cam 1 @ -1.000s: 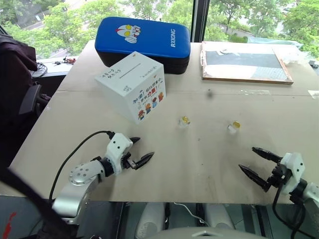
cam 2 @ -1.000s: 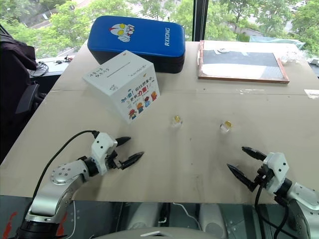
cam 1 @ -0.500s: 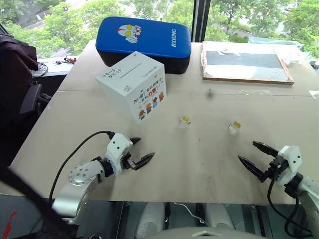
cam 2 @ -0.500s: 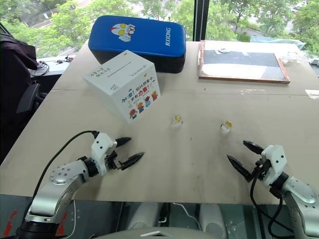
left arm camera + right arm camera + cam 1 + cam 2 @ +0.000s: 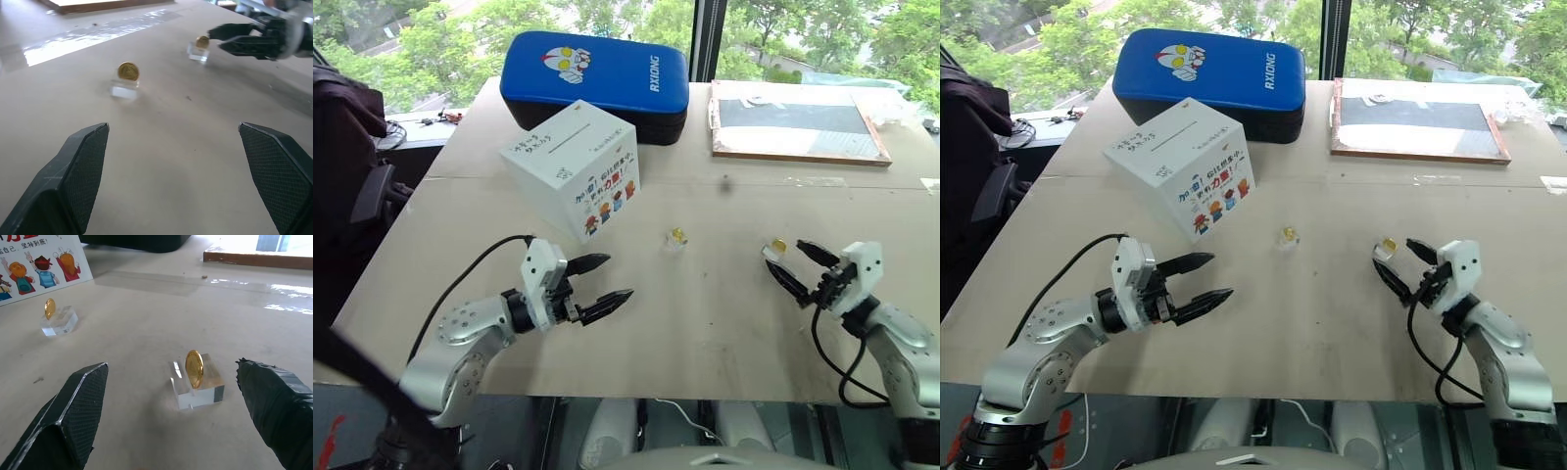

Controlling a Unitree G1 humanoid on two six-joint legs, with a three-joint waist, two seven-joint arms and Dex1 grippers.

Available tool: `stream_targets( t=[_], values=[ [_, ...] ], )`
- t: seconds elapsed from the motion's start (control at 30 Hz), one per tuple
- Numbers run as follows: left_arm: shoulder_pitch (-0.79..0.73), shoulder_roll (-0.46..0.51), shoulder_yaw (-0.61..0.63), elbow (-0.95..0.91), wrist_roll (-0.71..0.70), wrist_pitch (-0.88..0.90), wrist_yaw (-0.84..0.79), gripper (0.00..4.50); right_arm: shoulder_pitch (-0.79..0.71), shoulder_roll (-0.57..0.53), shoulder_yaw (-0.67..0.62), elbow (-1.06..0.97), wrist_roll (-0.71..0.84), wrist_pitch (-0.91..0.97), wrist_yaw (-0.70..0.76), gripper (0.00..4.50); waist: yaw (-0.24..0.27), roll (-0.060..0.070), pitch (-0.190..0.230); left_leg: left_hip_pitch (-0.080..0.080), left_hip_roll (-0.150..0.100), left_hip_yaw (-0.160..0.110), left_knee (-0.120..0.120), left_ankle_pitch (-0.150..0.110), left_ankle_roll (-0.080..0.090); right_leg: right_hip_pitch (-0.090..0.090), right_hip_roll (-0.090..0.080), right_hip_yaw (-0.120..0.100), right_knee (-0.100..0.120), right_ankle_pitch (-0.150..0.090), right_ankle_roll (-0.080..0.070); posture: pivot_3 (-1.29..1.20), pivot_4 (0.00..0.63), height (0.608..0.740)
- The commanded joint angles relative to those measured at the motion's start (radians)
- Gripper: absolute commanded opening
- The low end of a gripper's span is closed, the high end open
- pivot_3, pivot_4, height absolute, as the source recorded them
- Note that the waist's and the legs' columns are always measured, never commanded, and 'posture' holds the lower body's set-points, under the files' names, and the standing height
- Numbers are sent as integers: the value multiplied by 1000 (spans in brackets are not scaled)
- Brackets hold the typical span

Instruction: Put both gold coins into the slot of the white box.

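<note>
On the tabletop (image 5: 724, 313), two gold coins stand upright on edge, each in a small clear plastic block. One coin (image 5: 676, 235) sits near the middle of the tabletop, the other coin (image 5: 779, 245) toward the right edge. The right gripper (image 5: 798, 266) has its two black fingers spread wide on either side of that right-hand coin and its block (image 5: 197, 387), touching neither and holding nothing. The left gripper (image 5: 597, 281) hovers near the front edge, also wide open and empty, pointed toward the middle coin. The white box (image 5: 572, 169) stands toward the back left, its slot (image 5: 572, 139) on the top face, just in front of a blue padded case (image 5: 597, 80). A framed board (image 5: 797, 124) lies at the back right.
</note>
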Motion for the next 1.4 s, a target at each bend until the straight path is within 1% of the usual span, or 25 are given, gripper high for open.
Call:
stream_targets(
  t=[0.03,0.13,0.17,0.23,0.3,0.33,0.37,0.4,0.57,0.63,0.7,0.73,0.83,0.87,0.93,1.03,1.13,1.17,1.23,1.4],
  values=[
    [-38,36,-7,-68,2,12,-3,4449,-40,11,3,14,-7,0,-8,4247,0,0,0,0,0,0,0,0,0,0,0,0,0,0,0,0,150,740],
    [-51,54,-16,-90,13,19,3,4500,-51,7,11,27,-13,-2,7,3453,1,0,0,0,0,0,0,0,0,0,2,0,0,1,2,0,150,740],
    [-52,59,-23,-96,20,19,3,4500,-54,5,16,32,-19,-4,14,2921,1,0,0,0,0,0,0,0,0,0,5,0,0,1,3,0,150,740],
    [-48,61,-31,-104,25,20,6,4500,-63,7,21,46,-27,-11,21,2199,0,0,0,0,0,0,0,0,0,0,6,1,0,1,3,0,150,740],
    [-43,61,-35,-106,28,17,10,4500,-75,10,20,57,-32,-18,26,1322,-1,0,0,0,0,0,0,0,0,0,6,1,0,2,3,0,150,740],
    [-41,61,-35,-105,29,16,10,4500,-78,11,20,59,-35,-21,29,713,-2,0,0,0,0,0,0,0,0,0,6,1,0,2,3,0,150,740],
    [-39,61,-34,-103,31,15,9,4500,-80,10,19,61,-37,-24,32,249,-2,0,0,0,0,0,0,0,0,0,6,1,0,2,3,0,150,740],
    [-37,61,-33,-99,33,13,7,4500,-80,10,20,63,-39,-26,34,65,-2,0,0,0,0,0,0,0,0,0,7,1,1,1,3,0,150,740],
    [-42,42,-35,-87,32,12,18,4500,-80,10,13,58,-40,-31,41,65,-1,0,0,0,0,0,0,0,0,0,7,1,1,2,3,0,150,740],
    [-53,17,-32,-85,10,39,45,4500,-83,23,-5,31,-1,-8,32,65,-1,0,0,0,0,0,0,0,0,0,7,1,1,2,3,0,150,740],
    [-77,-47,-19,-88,-54,88,108,4500,-92,52,-38,-46,129,98,5,65,0,0,0,0,0,0,0,0,0,0,7,1,1,2,3,0,150,740],
    [-97,-91,-11,-85,-95,137,168,4500,-99,71,-56,-88,208,161,-25,65,0,0,0,0,0,0,0,0,0,0,7,1,1,2,4,0,150,740],
    [-149,-194,-16,-86,-190,238,281,4500,-120,105,-75,-193,391,313,-92,65,0,-1,0,0,0,-1,1,0,0,0,3,1,2,2,4,0,150,740],
    [-173,-242,-6,-80,-244,265,327,4500,-133,119,-80,-222,461,357,-127,65,0,-1,0,0,0,-2,1,0,0,0,3,1,3,2,4,0,150,740],
    [-204,-300,12,-72,-316,301,388,4500,-151,140,-89,-256,554,411,-180,65,0,-1,0,0,0,-2,1,0,0,0,3,1,3,2,4,0,150,740],
    [-268,-447,38,-40,-520,323,503,4500,-192,229,-49,-338,798,480,-330,65,-1,-2,1,0,0,-2,1,0,0,0,4,1,3,2,4,0,150,740],
    [-298,-518,61,-21,-644,327,568,4500,-209,307,-15,-387,940,483,-451,65,-5,-2,1,0,0,-2,2,0,0,0,4,1,3,2,4,0,150,740],
    [-301,-536,67,-20,-689,322,588,4500,-209,336,4,-401,977,474,-493,65,-6,-2,1,0,0,-2,2,0,0,0,7,1,3,2,4,0,150,740],
    [-292,-547,62,-32,-761,330,608,4500,-203,369,48,-428,999,470,-541,65,-7,-3,1,0,0,-2,2,0,0,0,7,1,3,2,4,0,150,740],
    [-275,-540,42,-44,-826,325,643,4500,-200,383,94,-443,1019,458,-574,65,-12,-3,1,0,-1,-2,2,0,0,0,8,1,3,2,4,0,150,740]
  ],
)
